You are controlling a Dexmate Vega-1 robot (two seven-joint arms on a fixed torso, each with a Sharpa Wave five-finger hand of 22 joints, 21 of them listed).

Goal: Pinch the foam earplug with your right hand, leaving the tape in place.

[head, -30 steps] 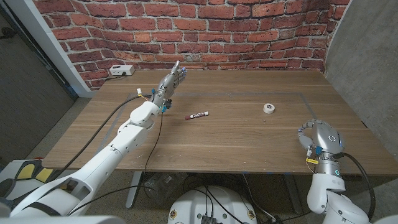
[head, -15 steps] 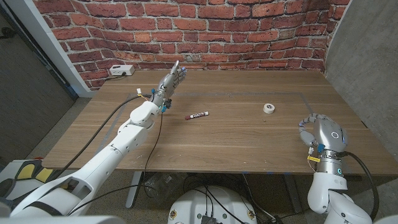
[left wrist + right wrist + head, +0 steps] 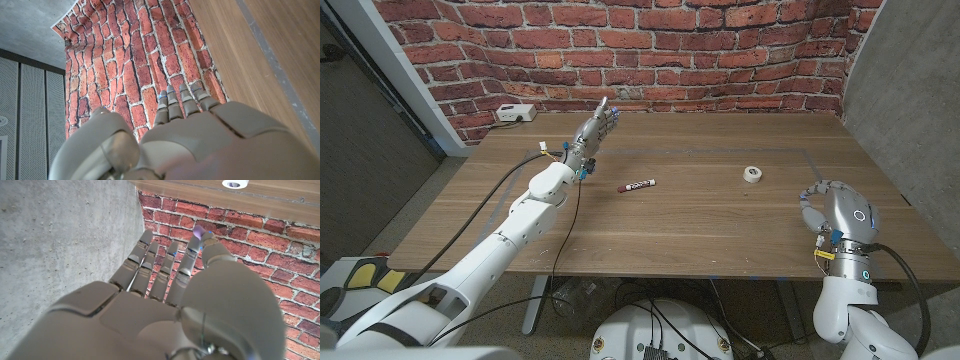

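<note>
My right hand (image 3: 832, 210) hangs over the table's near right corner with its fingers curled in. In the right wrist view the thumb and a finger of that hand (image 3: 165, 300) pinch a small purple foam earplug (image 3: 198, 230) at their tips. The white tape roll (image 3: 752, 174) lies on the wood well ahead of that hand and apart from it; it also appears as the tape roll (image 3: 233, 183) beyond the fingers. My left hand (image 3: 598, 127) is raised over the far left of the table, fingers stretched out together, holding nothing (image 3: 180, 102).
A short red-and-white tube (image 3: 638, 185) lies near the table's middle. A white power strip (image 3: 515, 114) sits at the far left edge by the brick wall (image 3: 720, 50). A grey concrete wall (image 3: 910, 100) runs along the right side.
My right hand has shifted a little to the right and up with its fingers still curled. The left arm, tape and tube are as before.
</note>
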